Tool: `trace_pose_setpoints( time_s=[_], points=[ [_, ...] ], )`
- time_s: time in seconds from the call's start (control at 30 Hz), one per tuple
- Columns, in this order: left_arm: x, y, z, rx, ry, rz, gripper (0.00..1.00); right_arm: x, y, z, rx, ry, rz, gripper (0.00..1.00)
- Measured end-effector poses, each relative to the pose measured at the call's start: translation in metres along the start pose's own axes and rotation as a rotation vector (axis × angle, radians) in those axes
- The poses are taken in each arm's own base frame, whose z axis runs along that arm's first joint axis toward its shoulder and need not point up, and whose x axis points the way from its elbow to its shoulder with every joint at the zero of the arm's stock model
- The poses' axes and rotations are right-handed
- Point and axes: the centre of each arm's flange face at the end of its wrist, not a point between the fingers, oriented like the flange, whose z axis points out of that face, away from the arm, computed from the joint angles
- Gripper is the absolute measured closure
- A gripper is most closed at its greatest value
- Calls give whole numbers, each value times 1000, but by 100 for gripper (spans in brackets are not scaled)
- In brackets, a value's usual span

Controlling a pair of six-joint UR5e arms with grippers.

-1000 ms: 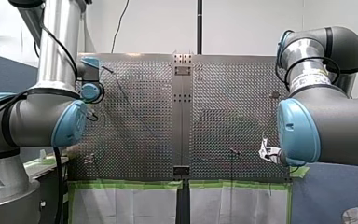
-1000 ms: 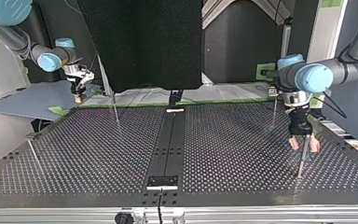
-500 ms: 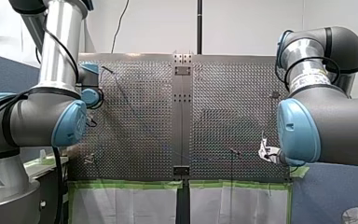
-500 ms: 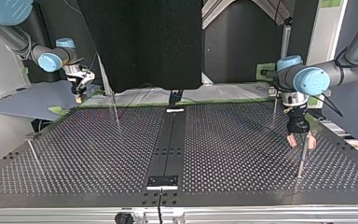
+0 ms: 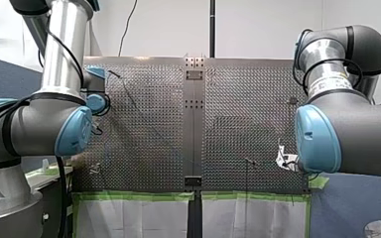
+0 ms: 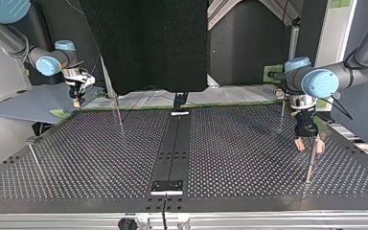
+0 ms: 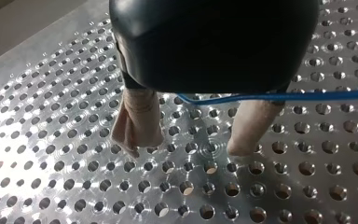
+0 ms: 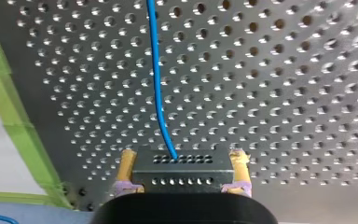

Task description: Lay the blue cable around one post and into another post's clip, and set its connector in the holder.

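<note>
Since the earliest frames, my left gripper (image 6: 309, 145) has lifted slightly up the top view, and my right gripper (image 6: 78, 98) has shifted slightly toward that view's left.

1. Left gripper (image 7: 186, 148): the two beige fingers (image 7: 135, 126) stand apart, with bare perforated table (image 7: 51, 140) showing between them. They clamp nothing.
2. Blue cable (image 7: 307, 96), left wrist view: it runs straight across just below the black gripper body. It crosses the upper part of one finger and leaves the view beside the gripper. Whether it touches that finger cannot be told.
3. Post (image 6: 309, 165): in the top view this thin upright post stands at the view's right. Its top shows between the spread fingertips of the left gripper.
4. Right gripper (image 8: 182, 158): its yellow pads (image 8: 127, 161) are closed on the two ends of the connector (image 8: 182, 173), a dark grey block with rows of small holes.
5. Blue cable (image 8: 156, 79), right wrist view: it leaves the middle of the connector's far face and runs ahead of the gripper over the table (image 8: 284, 93) in a slight curve.
6. Green tape (image 8: 9, 107) edges the table beside the right gripper.
7. In the top view the right gripper hangs at the table's far corner, at the view's left, well apart from the left gripper.
</note>
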Motion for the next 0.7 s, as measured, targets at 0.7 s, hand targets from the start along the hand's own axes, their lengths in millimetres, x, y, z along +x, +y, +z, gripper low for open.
trace_pose_setpoints(
  time_s=[0.7],
  points=[
    [0, 0, 0, -2, 1, 1, 0, 96, -33, -31, -29, 19, 28, 100]
  ],
)
